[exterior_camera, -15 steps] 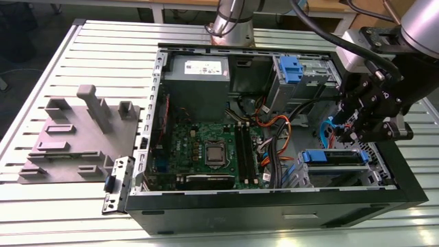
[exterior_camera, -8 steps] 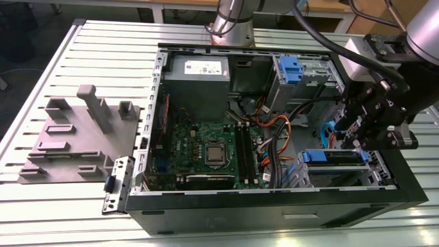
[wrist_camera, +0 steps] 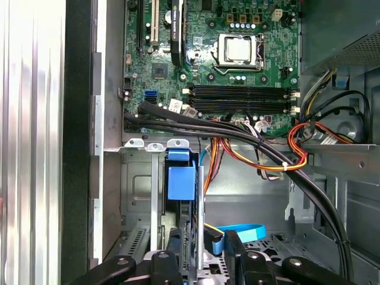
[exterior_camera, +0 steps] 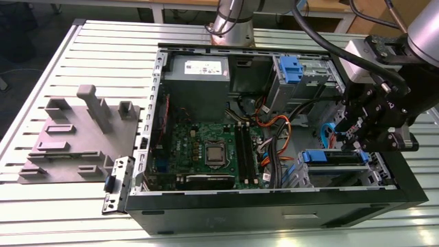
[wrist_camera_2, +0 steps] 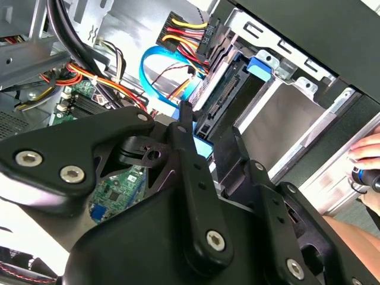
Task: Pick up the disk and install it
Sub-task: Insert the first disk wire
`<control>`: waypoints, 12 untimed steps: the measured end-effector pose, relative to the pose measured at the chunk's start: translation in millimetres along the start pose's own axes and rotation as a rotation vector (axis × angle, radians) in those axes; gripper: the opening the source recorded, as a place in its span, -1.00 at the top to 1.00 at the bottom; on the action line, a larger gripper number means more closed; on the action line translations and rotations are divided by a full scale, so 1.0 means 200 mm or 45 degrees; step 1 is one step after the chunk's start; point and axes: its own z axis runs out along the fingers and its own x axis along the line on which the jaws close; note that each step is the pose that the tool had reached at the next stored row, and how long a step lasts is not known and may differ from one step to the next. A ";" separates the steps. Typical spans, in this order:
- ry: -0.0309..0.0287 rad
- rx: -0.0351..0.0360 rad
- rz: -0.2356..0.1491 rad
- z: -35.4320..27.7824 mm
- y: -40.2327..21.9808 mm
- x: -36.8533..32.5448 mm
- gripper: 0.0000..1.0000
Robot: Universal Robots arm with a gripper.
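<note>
The disk (exterior_camera: 332,157) sits in the drive cage at the case's front corner, on the exterior view's right. Its blue side rails show there, and its blue tab (wrist_camera: 180,181) shows in the first wrist view. The second wrist view has its black connector end (wrist_camera_2: 222,98) between blue cable and grey cage plate. My gripper (exterior_camera: 353,146) hangs right over it. Both wrist views show the black fingers (wrist_camera: 233,244) standing on either side of the disk's edge (wrist_camera: 190,217). A slit of cable shows beside one finger, so the gripper (wrist_camera_2: 208,133) reads as open.
The open computer case (exterior_camera: 274,198) lies on a slatted metal table. Inside are the green motherboard (exterior_camera: 213,149), a grey power supply box (exterior_camera: 199,72), a tall blue latch (exterior_camera: 291,69) and loose cable bundles (wrist_camera: 261,151). A grey fixture plate (exterior_camera: 75,139) lies left. A person's hand (wrist_camera_2: 368,157) rests by the case edge.
</note>
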 end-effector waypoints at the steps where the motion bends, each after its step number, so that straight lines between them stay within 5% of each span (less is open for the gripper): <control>1: 0.0001 -0.0001 0.000 0.000 0.000 0.000 0.18; 7: 0.0000 0.0000 0.000 0.000 0.000 0.000 0.66; 12: 0.0001 0.0000 0.000 0.000 0.000 0.000 0.68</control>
